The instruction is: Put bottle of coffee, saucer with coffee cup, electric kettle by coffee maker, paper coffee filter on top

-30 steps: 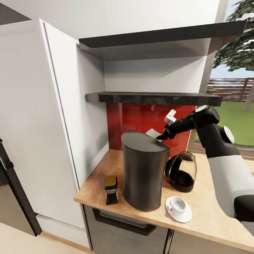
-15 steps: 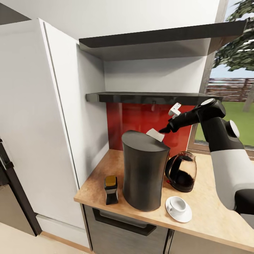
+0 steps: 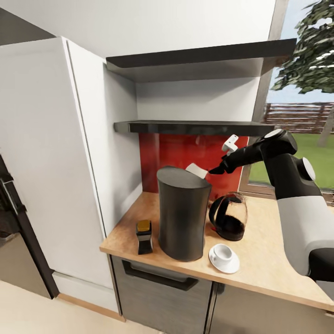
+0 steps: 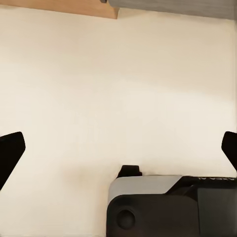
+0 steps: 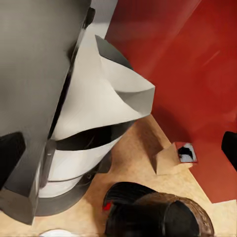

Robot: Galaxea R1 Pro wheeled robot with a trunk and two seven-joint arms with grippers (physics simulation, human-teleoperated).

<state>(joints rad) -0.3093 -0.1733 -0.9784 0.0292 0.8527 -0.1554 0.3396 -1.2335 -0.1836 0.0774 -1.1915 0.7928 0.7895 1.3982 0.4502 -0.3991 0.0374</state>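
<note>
The tall dark coffee maker (image 3: 182,214) stands on the wood-grain countertop (image 3: 266,262). The white paper coffee filter (image 3: 196,171) lies tilted on the rear edge of its top, and also appears crumpled in the right wrist view (image 5: 116,96). My right gripper (image 3: 215,171) hovers just right of the filter, open (image 5: 120,153), its fingers apart from the paper. The dark bottle of coffee (image 3: 144,236) sits left of the coffee maker. The glass electric kettle (image 3: 228,217) is at its right. In front of the kettle, the coffee cup (image 3: 222,252) rests on the saucer (image 3: 230,266). My left gripper (image 4: 118,148) hangs open over the floor.
The black kitchen shelf (image 3: 195,127) runs above the red backsplash (image 3: 171,153), with a second black board (image 3: 199,56) higher up. A tall white cabinet (image 3: 51,162) borders the counter's left end. A window (image 3: 301,116) is at the right. Dark cabinet fronts (image 3: 162,297) lie below.
The right gripper rose and drew back a little from the filter, which stays on the coffee maker's rear edge. The head camera shifted, so the whole scene looks slightly smaller.
</note>
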